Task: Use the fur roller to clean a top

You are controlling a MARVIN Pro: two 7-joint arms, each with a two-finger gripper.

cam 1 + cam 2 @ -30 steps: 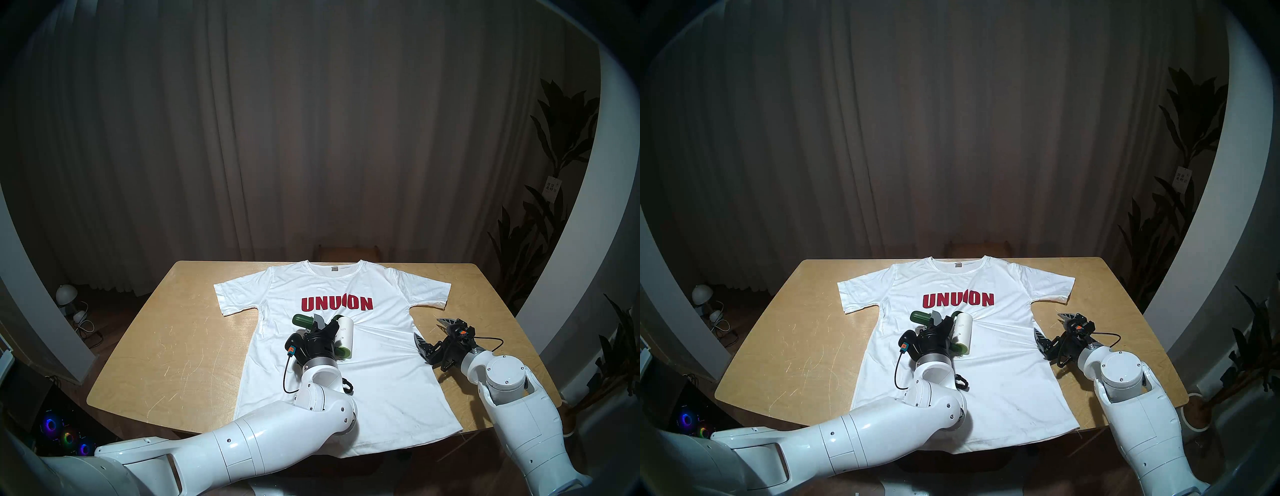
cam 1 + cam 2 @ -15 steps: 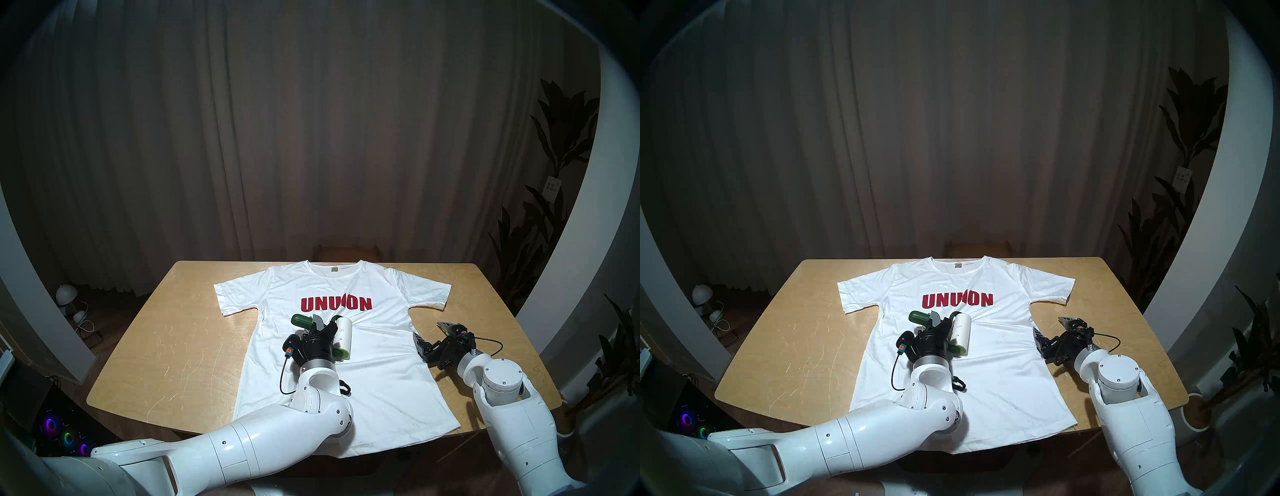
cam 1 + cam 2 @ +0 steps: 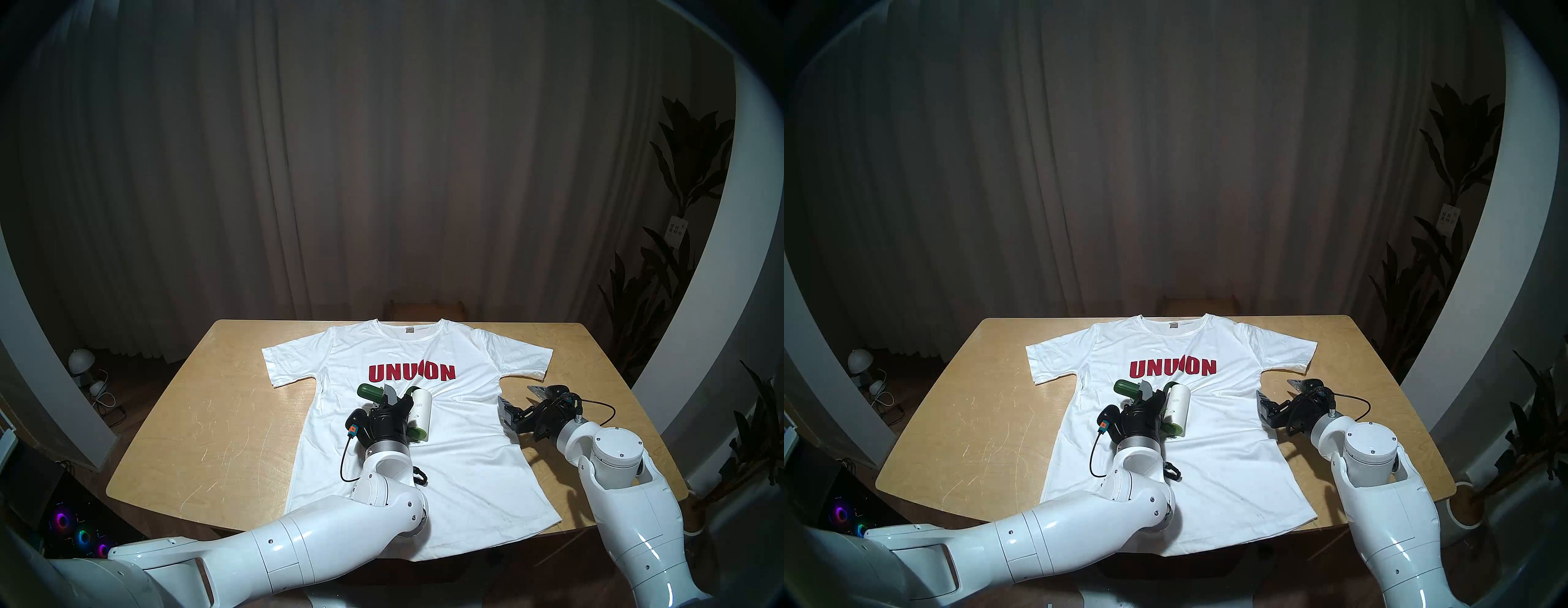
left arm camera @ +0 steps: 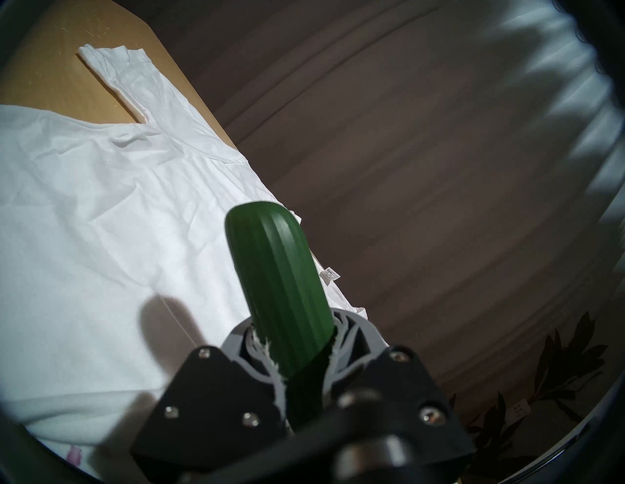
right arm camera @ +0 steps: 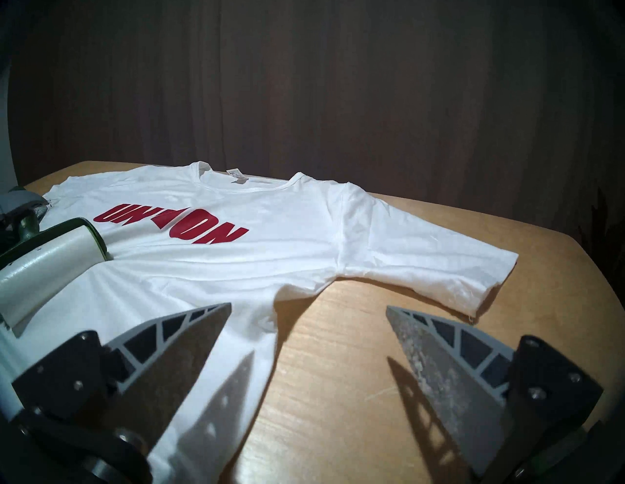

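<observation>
The left gripper (image 3: 392, 403) has its fingers (image 4: 348, 333) clamped tight on the dark green handle of the fur roller (image 3: 418, 414). From those fingers the handle juts out to the left, and the white sticky roll lies just to their right, resting on the top (image 3: 458, 429) below the red lettering. So the roller is in hand and down on the chest; judging by this, most of the shirt, sleeves and lower body, is left to roll. The top lies flat on the tabletop (image 3: 212, 424). Further right, the right gripper (image 3: 519, 401) has its fingers (image 5: 199, 333) spread wide and empty, one above the shirt's side edge, the other above bare wood. No containers are in sight
</observation>
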